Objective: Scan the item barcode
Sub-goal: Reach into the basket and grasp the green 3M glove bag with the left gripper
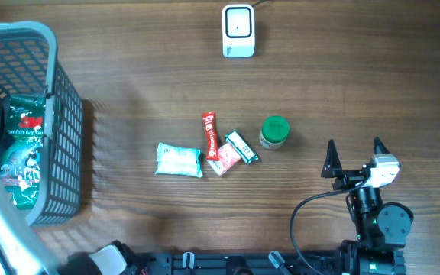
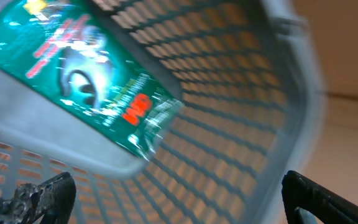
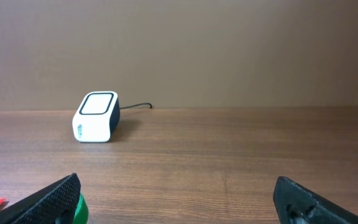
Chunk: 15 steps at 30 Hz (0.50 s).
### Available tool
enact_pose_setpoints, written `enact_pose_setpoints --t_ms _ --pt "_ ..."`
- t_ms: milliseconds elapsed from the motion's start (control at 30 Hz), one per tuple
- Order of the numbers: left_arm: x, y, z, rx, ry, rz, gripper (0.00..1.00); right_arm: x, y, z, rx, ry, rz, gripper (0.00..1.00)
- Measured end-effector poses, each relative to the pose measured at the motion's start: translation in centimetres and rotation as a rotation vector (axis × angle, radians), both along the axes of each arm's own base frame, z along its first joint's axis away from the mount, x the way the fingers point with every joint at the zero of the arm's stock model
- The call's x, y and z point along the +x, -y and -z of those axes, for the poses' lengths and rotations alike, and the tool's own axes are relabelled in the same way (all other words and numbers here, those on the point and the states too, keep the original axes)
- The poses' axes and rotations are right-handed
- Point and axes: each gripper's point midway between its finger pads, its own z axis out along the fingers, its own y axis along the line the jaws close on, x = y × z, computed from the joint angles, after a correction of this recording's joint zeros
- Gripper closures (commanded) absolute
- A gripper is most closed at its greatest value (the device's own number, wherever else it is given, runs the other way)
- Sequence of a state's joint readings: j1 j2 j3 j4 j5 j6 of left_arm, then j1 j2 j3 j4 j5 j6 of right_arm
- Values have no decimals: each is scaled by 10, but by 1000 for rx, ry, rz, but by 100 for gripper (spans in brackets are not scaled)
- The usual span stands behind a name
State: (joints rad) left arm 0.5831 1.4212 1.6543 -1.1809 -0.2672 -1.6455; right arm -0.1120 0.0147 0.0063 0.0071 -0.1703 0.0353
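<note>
The white barcode scanner (image 1: 237,30) stands at the back of the table and also shows in the right wrist view (image 3: 96,117). A green 3M package (image 1: 26,147) lies inside the grey mesh basket (image 1: 67,107). In the left wrist view the package (image 2: 86,74) rests on the basket floor, above my left gripper (image 2: 176,188), whose jaws stand wide open over the basket mesh (image 2: 241,112) with nothing between them. My right gripper (image 1: 354,147) hovers open and empty at the front right.
Mid-table lie a teal packet (image 1: 179,160), a red stick pack (image 1: 209,130), a red-and-white sachet (image 1: 223,159), a small green-and-white box (image 1: 241,147) and a green-lidded jar (image 1: 274,131). The jar's edge (image 3: 79,210) shows behind the right wrist view's left finger.
</note>
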Motion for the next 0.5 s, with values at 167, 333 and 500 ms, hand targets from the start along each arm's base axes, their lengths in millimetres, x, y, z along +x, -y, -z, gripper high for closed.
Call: enact_pose_setpoints --t_ms 167,333,500 --pt "-9 -7 92 -259 -216 -242 0 0 0 0 0 0 0 0" --pt "-3 -13 151 -361 -324 -378 0 0 0 0 0 0 0 0" --pt "10 -22 197 -394 -393 -388 0 0 0 0 0 0 0 0"
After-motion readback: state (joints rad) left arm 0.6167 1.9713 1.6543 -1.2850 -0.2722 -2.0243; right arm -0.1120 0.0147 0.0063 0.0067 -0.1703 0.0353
